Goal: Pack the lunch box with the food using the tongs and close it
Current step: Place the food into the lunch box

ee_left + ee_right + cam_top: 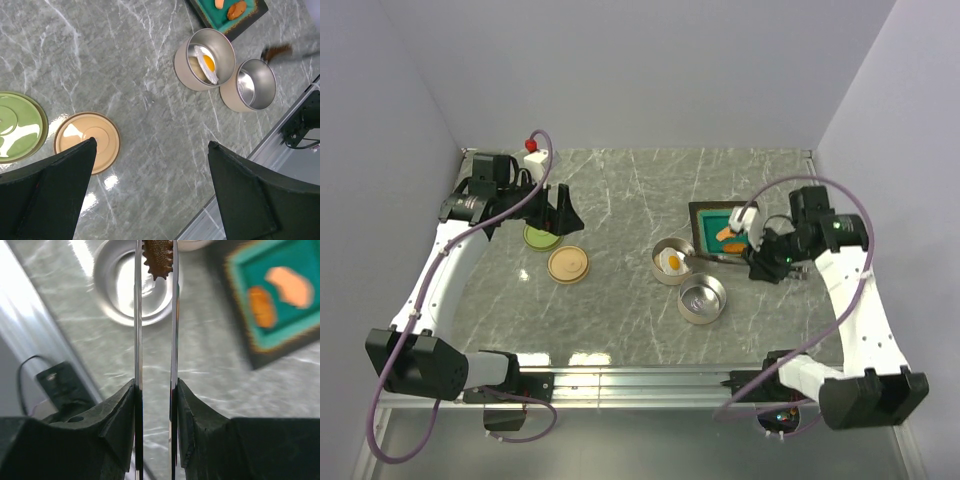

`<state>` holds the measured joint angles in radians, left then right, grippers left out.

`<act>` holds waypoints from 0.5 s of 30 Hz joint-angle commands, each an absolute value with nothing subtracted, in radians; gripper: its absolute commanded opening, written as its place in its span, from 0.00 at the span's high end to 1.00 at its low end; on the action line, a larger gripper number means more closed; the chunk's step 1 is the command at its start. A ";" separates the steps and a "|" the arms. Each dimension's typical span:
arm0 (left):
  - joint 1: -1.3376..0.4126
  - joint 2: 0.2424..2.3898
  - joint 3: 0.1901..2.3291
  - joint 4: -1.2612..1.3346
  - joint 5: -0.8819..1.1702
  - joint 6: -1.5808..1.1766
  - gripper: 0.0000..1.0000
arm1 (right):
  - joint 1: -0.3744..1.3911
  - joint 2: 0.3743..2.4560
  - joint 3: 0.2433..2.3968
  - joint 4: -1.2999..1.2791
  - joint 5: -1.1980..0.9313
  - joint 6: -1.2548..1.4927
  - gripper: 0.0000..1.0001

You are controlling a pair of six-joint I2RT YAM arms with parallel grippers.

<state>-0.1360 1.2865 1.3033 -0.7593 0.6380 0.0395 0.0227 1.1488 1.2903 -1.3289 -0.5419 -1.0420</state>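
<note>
My right gripper is shut on the silver tongs, squeezing the two arms toward each other. The tongs' tips pinch a brown toothed food piece over the empty steel tin of the lunch box. The other tin holds the fried egg. Two orange pieces lie on the teal tray. My left gripper hangs open with nothing in it above the table, beside the tan lid.
A green lid lies left of the tan lid. The metal rail runs along the table's near edge. A small white and red part sits on my left arm.
</note>
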 commanded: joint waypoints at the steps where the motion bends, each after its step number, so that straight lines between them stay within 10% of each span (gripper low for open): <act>1: -0.132 1.238 1.324 -0.724 0.669 0.028 0.01 | 0.075 1.066 1.204 -1.352 -0.522 -1.014 0.71; 15: -0.132 1.212 1.312 -0.732 0.660 0.037 0.01 | 0.095 0.973 1.020 -1.358 -0.508 -1.000 0.59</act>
